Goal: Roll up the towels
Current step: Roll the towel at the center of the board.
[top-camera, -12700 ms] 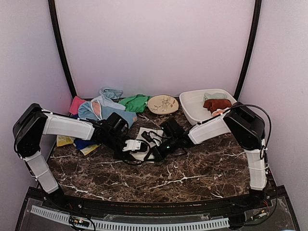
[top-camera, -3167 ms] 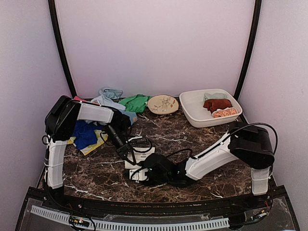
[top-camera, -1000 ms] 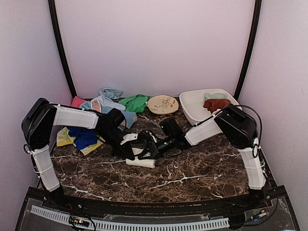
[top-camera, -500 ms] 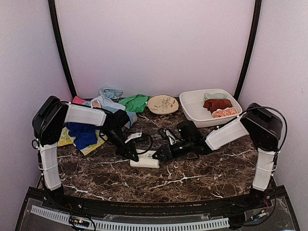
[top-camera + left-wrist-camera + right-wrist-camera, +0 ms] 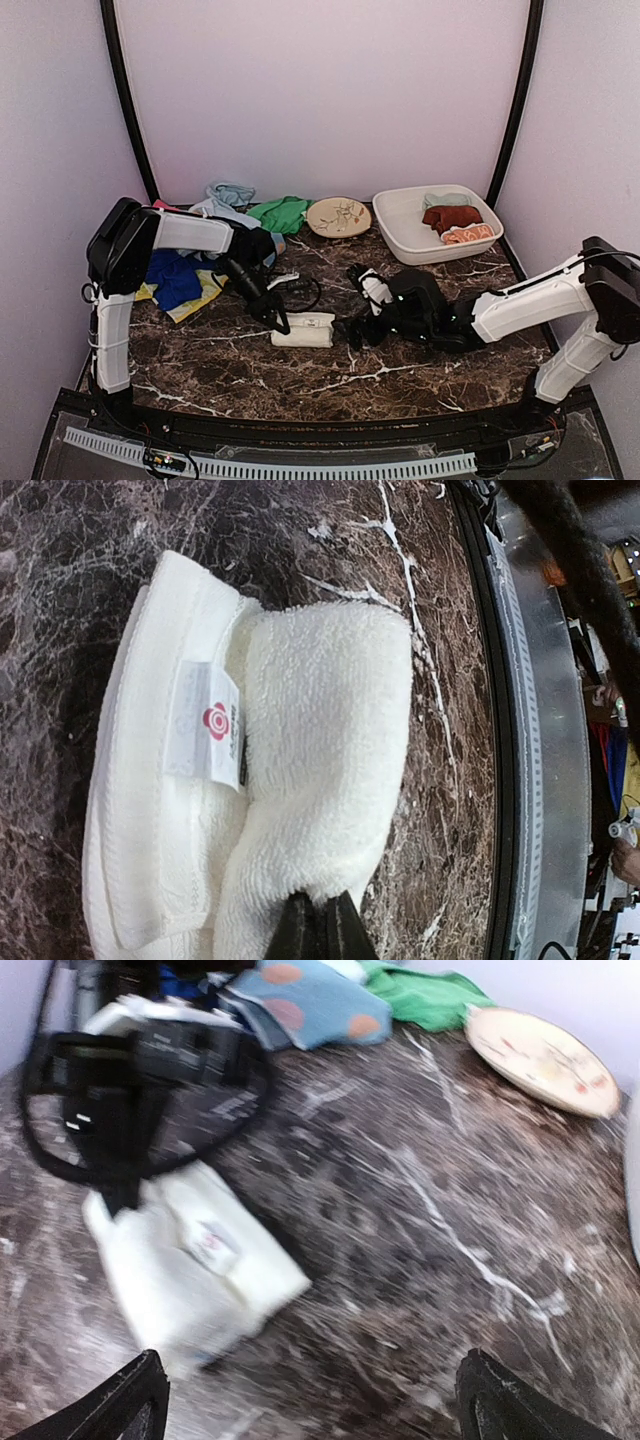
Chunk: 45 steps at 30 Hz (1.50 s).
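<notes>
A white towel point(image 5: 304, 330) lies rolled on the marble table, its label point(image 5: 205, 723) facing up. My left gripper point(image 5: 279, 322) is shut, and its tips point(image 5: 320, 928) touch the roll's left end. My right gripper point(image 5: 358, 310) stands wide open just right of the roll, with nothing between its fingers. In the right wrist view the roll point(image 5: 190, 1260) lies ahead and to the left of my right gripper point(image 5: 325, 1405). More towels lie loose at the back left: light blue with orange dots point(image 5: 310, 995), green point(image 5: 280, 212), blue point(image 5: 178, 278) and yellow point(image 5: 205, 290).
A round cream patterned plate point(image 5: 339, 216) sits at the back centre. A white tub point(image 5: 430, 250) at the back right holds a dark red roll point(image 5: 452, 216), an orange patterned one point(image 5: 468, 234) and a pale one point(image 5: 445, 199). Black cables loop near the left wrist.
My right gripper has opened wide and drawn back to the right, off the white roll. The left gripper has closed at the roll's left end.
</notes>
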Tool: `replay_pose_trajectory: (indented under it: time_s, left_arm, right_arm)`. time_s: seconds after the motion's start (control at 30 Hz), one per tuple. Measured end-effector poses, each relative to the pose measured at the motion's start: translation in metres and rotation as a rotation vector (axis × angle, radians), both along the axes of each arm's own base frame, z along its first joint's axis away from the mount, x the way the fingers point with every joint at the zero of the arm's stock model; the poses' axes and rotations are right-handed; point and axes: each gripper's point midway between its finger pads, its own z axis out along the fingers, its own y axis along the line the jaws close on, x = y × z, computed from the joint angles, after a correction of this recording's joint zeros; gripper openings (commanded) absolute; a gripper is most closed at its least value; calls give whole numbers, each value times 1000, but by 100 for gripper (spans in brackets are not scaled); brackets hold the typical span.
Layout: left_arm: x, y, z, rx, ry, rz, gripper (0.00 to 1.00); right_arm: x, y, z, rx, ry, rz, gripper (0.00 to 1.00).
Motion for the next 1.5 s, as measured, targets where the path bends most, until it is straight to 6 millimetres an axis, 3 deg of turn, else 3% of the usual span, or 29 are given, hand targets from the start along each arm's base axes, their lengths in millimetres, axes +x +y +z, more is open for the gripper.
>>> replay_pose_trajectory:
  time_s: [0.1,0.17,0.3,0.47,0.73,0.9,1.1,1.3,1.5]
  left_arm:
    - [0,0,0,12,29,5,2]
    - [0,0,0,16,40,6,2]
    - [1,0,0,35,64,6,2]
    - [4,0,1,63,104,8,2]
    - [5,2,0,75,159,23,2]
    - [5,3,0,74,174,28,3]
    - [3,4,0,73,189,17,6]
    - [7,6,2,60,186,22,25]
    - [22,21,1,22,199,95,28]
  right_arm:
    - [15,-38,-25,-76,-11,-116,100]
    - [13,-45,-32,-133,-49,-121,100]
    - [-9,-23,-25,-205,-162,0,93]
    - [-14,3,-18,-258,-247,99,86]
    - [-44,70,-40,-435,-380,337,78]
    - [-40,84,-61,-538,-445,406,75]
    - [-18,98,-68,-571,-486,419,57]
    - [-6,100,-76,-546,-413,452,20]
    - [-3,101,-78,-459,-314,450,7]
